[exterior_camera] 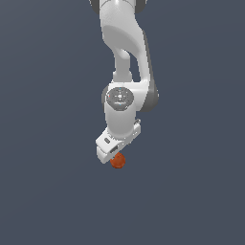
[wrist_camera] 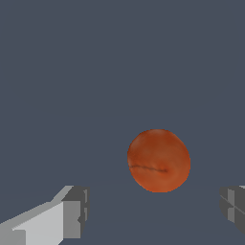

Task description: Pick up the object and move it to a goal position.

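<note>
The object, a small orange-red ball with a mottled surface and a dark streak, lies on the flat grey floor. The wrist view puts it ahead of the gap between my two grey fingertips, slightly closer to the other fingertip and touching neither. My gripper is open, much wider than the ball. In the exterior view the ball peeks out just under the white hand, and the gripper hangs right above it; the fingertips are hard to make out there.
The white arm comes down from the top of the exterior view. A plain dark grey floor surrounds the ball. No goal marker shows.
</note>
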Robot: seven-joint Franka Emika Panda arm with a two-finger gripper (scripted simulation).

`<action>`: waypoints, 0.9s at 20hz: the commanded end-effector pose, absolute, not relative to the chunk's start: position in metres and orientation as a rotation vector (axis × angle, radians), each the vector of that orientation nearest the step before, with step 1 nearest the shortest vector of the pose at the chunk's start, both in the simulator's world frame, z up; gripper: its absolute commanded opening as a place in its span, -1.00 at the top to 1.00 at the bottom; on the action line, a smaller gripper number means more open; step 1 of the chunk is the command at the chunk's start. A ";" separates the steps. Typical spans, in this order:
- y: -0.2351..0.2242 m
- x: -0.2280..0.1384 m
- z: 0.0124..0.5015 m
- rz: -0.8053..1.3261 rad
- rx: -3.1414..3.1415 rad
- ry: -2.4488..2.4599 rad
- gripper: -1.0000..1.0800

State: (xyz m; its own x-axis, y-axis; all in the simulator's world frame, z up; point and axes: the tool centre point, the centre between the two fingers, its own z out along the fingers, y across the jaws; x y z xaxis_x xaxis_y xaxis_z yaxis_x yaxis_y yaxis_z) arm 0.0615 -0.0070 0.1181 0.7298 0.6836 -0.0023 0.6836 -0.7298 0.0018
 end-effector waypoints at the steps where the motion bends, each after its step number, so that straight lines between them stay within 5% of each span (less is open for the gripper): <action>1: -0.011 0.066 0.113 -0.002 2.884 1.241 -0.92; 18: -0.022 0.078 0.097 -0.001 2.776 1.471 -0.92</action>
State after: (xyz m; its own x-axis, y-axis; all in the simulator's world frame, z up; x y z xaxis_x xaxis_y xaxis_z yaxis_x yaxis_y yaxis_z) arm 0.0779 -0.0220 0.0971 0.5619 0.8272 -0.0004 0.8272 -0.5619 -0.0004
